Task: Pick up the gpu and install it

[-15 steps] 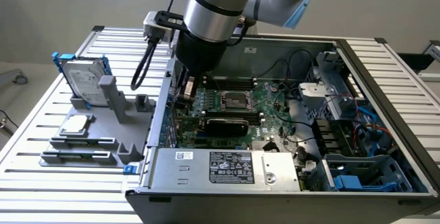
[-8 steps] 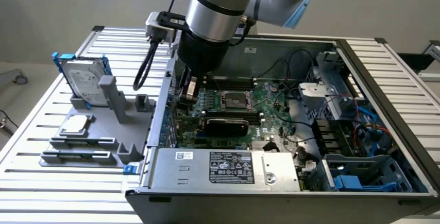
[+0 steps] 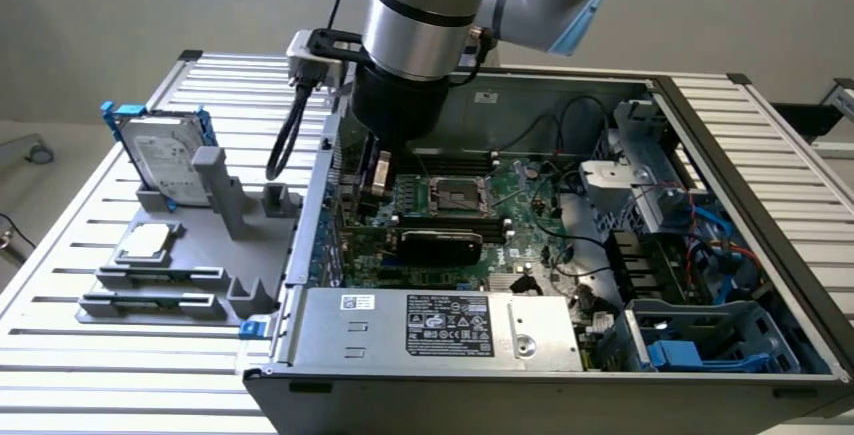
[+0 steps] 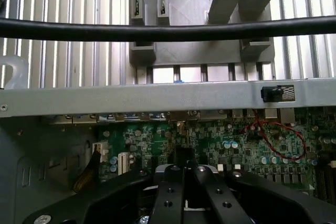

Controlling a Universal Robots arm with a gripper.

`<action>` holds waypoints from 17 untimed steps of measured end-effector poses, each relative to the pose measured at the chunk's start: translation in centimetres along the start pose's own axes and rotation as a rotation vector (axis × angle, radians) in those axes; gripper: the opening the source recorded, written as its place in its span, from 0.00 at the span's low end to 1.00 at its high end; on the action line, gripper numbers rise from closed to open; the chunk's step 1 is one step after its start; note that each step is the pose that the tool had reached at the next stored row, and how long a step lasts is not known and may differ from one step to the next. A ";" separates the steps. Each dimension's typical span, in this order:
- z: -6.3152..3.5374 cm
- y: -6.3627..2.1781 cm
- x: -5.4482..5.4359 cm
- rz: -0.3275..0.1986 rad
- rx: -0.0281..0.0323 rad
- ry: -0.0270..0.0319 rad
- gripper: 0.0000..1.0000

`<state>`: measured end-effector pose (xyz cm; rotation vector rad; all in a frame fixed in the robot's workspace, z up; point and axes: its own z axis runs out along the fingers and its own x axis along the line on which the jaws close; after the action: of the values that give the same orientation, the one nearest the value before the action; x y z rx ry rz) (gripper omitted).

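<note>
The gpu (image 3: 441,245) stands on edge on the green motherboard (image 3: 527,215) inside the open computer case, its glossy black rounded shroud facing the front. The arm (image 3: 414,45) reaches down into the case by the rear wall, beyond the gpu and towards the exterior view's left of it. My gripper (image 4: 184,170) hangs over the motherboard's rear edge with its black fingers (image 4: 167,192) drawn together, shut. I cannot make out anything held between them. In the exterior view the arm's black wrist covers most of the gripper.
A grey fixture (image 3: 174,305) on the slatted table holds a silver hard drive in a blue frame (image 3: 167,160) and a square processor chip (image 3: 147,240). The case's rear wall (image 4: 157,98), a black cable (image 4: 168,30), the power supply (image 3: 447,325) and loose wiring (image 3: 667,255) crowd the case.
</note>
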<state>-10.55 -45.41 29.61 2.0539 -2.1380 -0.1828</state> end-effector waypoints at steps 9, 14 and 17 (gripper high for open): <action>-0.17 -0.83 0.0 0.003 0.0909 -0.0031 0.11; -0.23 -1.11 0.0 0.004 0.1151 -0.0045 0.11; -0.25 -1.14 0.0 0.004 0.1149 -0.0043 0.11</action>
<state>-9.38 -45.49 29.62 2.1123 -2.2031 -0.0653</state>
